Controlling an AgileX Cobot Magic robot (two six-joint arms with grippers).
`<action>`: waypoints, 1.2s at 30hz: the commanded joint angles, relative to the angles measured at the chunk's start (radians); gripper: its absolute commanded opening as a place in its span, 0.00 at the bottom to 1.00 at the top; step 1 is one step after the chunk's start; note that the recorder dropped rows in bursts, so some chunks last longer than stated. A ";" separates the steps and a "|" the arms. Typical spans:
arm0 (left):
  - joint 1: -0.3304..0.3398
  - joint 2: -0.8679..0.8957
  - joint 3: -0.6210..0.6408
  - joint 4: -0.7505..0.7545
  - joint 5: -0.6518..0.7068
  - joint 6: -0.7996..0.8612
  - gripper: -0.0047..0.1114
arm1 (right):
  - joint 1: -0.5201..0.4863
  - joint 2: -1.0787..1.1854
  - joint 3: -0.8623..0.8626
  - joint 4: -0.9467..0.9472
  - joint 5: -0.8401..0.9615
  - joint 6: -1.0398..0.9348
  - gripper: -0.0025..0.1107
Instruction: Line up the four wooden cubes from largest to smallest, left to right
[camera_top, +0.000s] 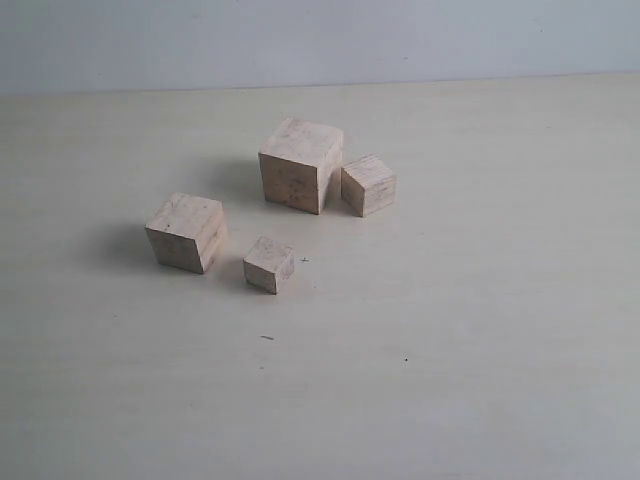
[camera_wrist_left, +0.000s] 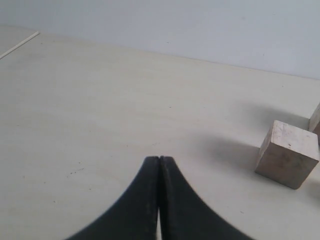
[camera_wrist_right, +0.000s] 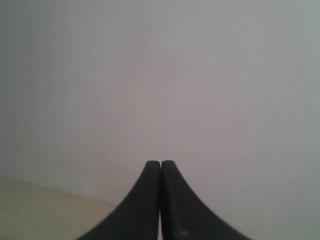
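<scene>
**Four Wooden Cubes Unsorted, Both Grippers Empty**

Around the cluster's centre, the largest cube (camera_top: 300, 163) sits at 12 o'clock and the third-largest cube (camera_top: 368, 184) just beside it at 2. The second-largest cube (camera_top: 187, 232) is at 8, the smallest cube (camera_top: 269, 264) at 6. The left gripper (camera_wrist_left: 159, 159) and right gripper (camera_wrist_right: 160, 162) are pinched together, holding nothing. Best approach: spread the jaws and grasp the largest squarely across flat faces.

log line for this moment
row: not formed | largest cube back | third cube beside its right | second cube front left | smallest cube front | left gripper shut | right gripper shut
</scene>
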 joint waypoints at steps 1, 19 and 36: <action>-0.007 -0.006 0.002 0.004 -0.011 0.003 0.04 | 0.049 0.264 -0.106 -0.011 0.117 -0.247 0.02; -0.007 -0.006 0.002 0.004 -0.011 0.003 0.04 | 0.078 0.707 -0.115 0.369 0.026 -0.592 0.02; -0.007 -0.006 0.002 0.004 -0.011 0.003 0.04 | 0.078 1.024 -0.358 0.846 0.354 -1.300 0.74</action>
